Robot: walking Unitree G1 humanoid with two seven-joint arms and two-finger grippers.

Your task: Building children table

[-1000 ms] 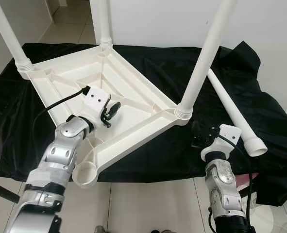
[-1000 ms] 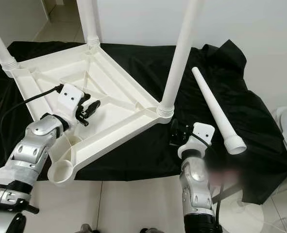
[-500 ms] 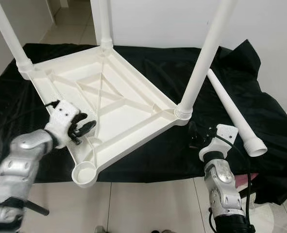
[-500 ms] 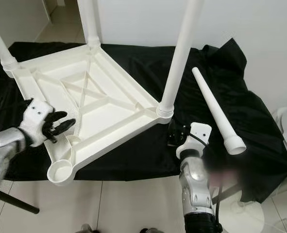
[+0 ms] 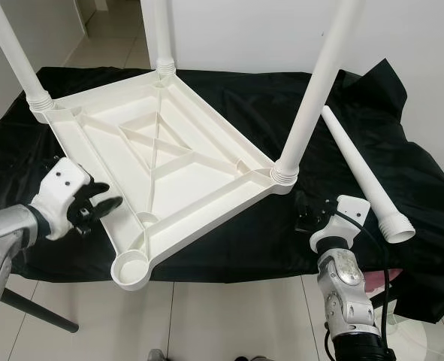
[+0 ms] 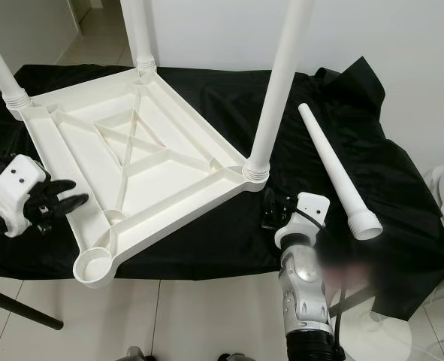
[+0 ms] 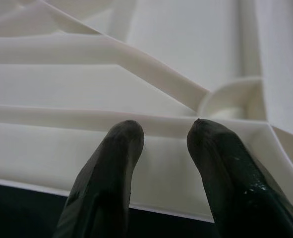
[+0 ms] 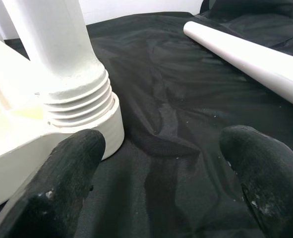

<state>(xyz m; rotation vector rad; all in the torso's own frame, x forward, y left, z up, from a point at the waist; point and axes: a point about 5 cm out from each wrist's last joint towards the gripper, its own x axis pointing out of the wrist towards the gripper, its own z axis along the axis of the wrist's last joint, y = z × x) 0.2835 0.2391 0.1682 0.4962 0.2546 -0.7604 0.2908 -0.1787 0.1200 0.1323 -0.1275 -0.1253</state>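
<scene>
The white children's tabletop (image 5: 184, 143) lies upside down on a black cloth. Three white legs stand screwed into its corners: back left (image 5: 11, 53), back middle (image 5: 161, 30) and right (image 5: 315, 83). The front corner socket (image 5: 131, 268) is empty. A loose leg (image 5: 357, 169) lies on the cloth to the right. My left gripper (image 5: 101, 207) hovers with its fingertips over the tabletop's left rim (image 7: 136, 124), open and holding nothing. My right gripper (image 5: 303, 214) sits low on the cloth beside the right leg's threaded base (image 8: 77, 94), open wide and empty.
The black cloth (image 5: 244, 233) drapes over the whole work surface and hangs off its front edge above a tiled floor. A white wall stands behind. A black rod (image 5: 37, 312) slants across the floor at the bottom left.
My left arm has drawn back from above the tabletop's middle to its left rim. The right arm has hardly moved.
</scene>
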